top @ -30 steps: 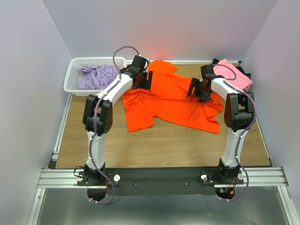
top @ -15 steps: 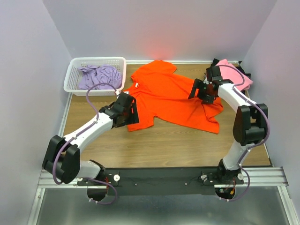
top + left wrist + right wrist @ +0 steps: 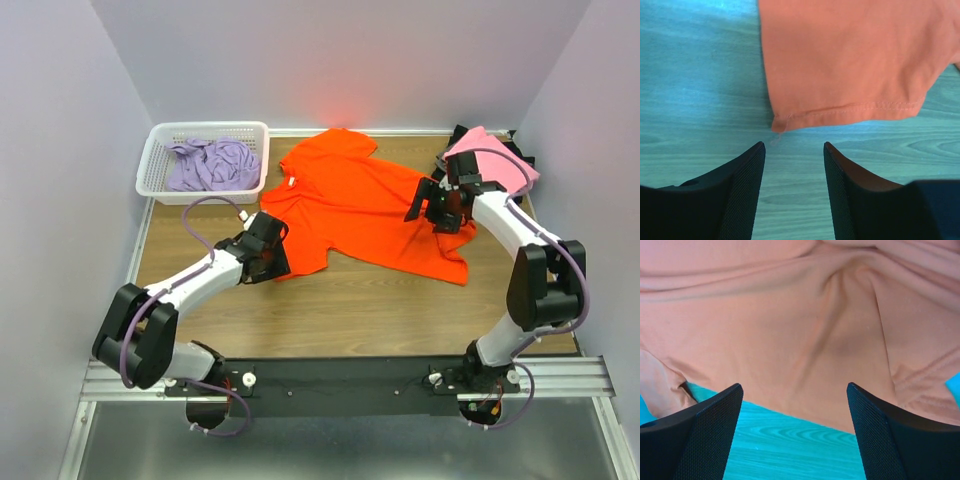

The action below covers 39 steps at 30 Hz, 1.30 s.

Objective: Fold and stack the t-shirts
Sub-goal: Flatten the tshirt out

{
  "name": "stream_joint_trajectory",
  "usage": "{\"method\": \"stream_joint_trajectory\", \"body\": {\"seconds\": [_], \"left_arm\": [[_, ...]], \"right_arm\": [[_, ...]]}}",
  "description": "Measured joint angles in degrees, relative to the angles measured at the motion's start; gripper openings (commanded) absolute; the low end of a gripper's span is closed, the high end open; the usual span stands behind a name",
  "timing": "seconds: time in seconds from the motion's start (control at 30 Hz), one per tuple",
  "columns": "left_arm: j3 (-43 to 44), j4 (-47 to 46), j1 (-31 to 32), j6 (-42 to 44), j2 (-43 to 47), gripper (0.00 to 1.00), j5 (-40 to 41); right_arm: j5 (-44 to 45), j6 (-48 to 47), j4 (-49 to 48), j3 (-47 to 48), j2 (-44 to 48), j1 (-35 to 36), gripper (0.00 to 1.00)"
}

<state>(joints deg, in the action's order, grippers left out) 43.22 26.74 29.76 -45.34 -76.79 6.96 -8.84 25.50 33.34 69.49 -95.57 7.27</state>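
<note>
The wooden table [image 3: 350, 310] carries the orange t-shirt [image 3: 370, 205], spread mostly flat across its middle, with a few creases toward the right. A white basket [image 3: 150, 165] at the far left holds a crumpled lavender t-shirt [image 3: 210, 165]. A pink t-shirt [image 3: 495, 160] lies in the far right corner. The right gripper [image 3: 440, 205] hovers over the right side of the orange cloth, jaws wide apart and empty. The left gripper [image 3: 268, 250] sits low at the near-left flap, jaws parted with nothing between them. The flap's stitched corner [image 3: 779, 121] lies just ahead of its fingertips [image 3: 751, 162]. The cloth looks light, limp and easily rucked. A pinch at that hemmed corner, where the fabric is doubled, would likely hold best.
</note>
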Motion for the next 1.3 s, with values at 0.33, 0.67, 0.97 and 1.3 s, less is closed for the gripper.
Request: {"method": "stream_joint_trajectory", "body": {"seconds": [0.33, 0.67, 0.97, 1.3], "left_arm": [[0.04, -3.87, -2.67, 0.98, -3.17, 0.53, 0.04], [-0.68, -6.73, -2.8, 2.47, -6.29, 0.34, -0.15], [-2.54, -10.34, -2.93, 3.45, -6.84, 0.0, -0.98], [-2.69, -10.64, -2.97, 4.26, -6.58, 0.0, -2.32]], "right_arm": [[0.61, 1.07, 0.07, -7.37, 7.67, -0.55, 0.91], [2.21, 3.82, 0.09, -12.52, 11.47, -3.26, 0.91], [4.5, 5.97, 0.22, -18.84, 14.38, -11.74, 0.92], [6.86, 5.99, 0.57, -22.32, 14.64, -21.99, 0.79]]}}
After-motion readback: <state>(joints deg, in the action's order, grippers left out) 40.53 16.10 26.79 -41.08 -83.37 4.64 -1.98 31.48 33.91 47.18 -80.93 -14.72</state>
